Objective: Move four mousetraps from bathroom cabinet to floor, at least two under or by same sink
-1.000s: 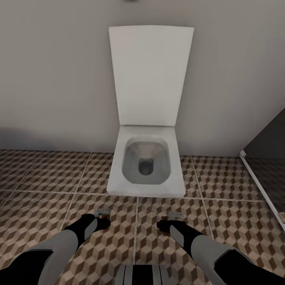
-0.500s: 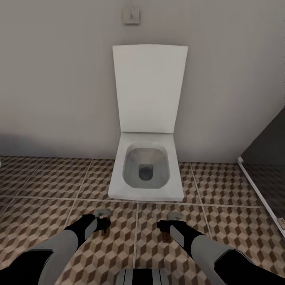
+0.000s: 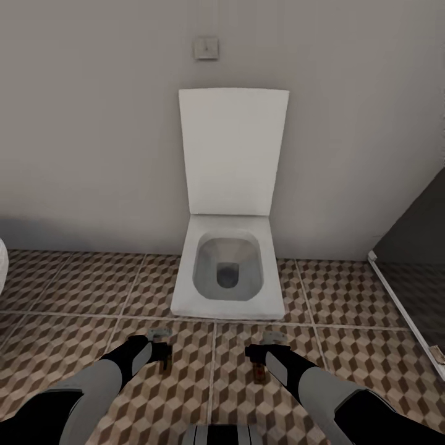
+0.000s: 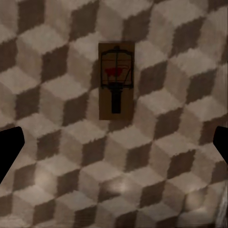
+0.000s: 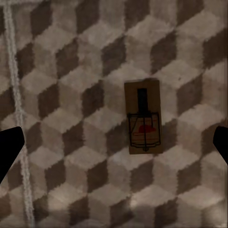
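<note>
Two dark brown mousetraps lie flat on the cube-pattern bathroom floor (image 3: 74, 290) in front of the toilet. One mousetrap (image 3: 164, 363) (image 4: 116, 80) lies just below my left gripper (image 3: 158, 341) (image 4: 114, 147), which hangs open above it with nothing between its dark fingertips (image 4: 9, 152). The other mousetrap (image 3: 260, 372) (image 5: 142, 116) lies below my right gripper (image 3: 270, 343) (image 5: 114, 145), also open and apart from it. Each trap shows a wire bar and a red spot. The cabinet is out of view.
A white toilet (image 3: 227, 272) with its lid up stands against the wall straight ahead, under a small wall plate (image 3: 206, 47). The dark glass shower stall (image 3: 411, 247) with a white threshold is at the right. A white rounded edge (image 3: 2, 266) shows at far left.
The whole picture has shifted: the toilet shows smaller and lower and the wall plate has come into view, so the camera moved. Both traps now show on the floor below the grippers.
</note>
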`<state>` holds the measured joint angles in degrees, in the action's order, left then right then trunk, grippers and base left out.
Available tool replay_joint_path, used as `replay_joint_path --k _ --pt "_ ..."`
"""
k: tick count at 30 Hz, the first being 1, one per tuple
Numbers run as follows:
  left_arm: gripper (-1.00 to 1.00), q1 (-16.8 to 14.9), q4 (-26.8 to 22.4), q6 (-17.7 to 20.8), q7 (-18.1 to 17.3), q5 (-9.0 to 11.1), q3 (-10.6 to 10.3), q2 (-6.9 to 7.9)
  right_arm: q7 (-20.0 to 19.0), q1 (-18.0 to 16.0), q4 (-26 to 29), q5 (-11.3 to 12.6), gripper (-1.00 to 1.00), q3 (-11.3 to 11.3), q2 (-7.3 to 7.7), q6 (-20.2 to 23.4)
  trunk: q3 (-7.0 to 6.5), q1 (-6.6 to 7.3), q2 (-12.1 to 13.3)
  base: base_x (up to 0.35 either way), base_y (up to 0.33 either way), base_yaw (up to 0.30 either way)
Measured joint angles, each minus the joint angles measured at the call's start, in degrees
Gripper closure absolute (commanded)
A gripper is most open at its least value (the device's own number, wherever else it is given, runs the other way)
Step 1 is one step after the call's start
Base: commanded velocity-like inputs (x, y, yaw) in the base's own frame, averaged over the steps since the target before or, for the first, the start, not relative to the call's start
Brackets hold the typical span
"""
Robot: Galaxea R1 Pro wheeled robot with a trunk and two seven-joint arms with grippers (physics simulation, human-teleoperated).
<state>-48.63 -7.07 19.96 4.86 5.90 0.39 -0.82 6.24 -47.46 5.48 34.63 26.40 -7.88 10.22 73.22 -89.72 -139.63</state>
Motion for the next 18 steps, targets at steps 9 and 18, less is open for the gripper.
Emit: replay_joint_path --k 9,18 --pt "-1.0 0.01 0.95 0.05 3.27 0.13 0.03 -0.03 0.0 0.04 -0.28 0.0 -1.0 -0.05 0.11 0.2 -1.61 1.96 3.61 -0.247 0.0 0.0" --pt "-1.0 0.02 2.68 -0.01 3.98 0.16 0.04 -0.04 0.01 0.13 -1.16 0.05 -1.0 0.0 0.25 0.64 -3.23 3.93 7.22 -0.302 0.0 0.0"
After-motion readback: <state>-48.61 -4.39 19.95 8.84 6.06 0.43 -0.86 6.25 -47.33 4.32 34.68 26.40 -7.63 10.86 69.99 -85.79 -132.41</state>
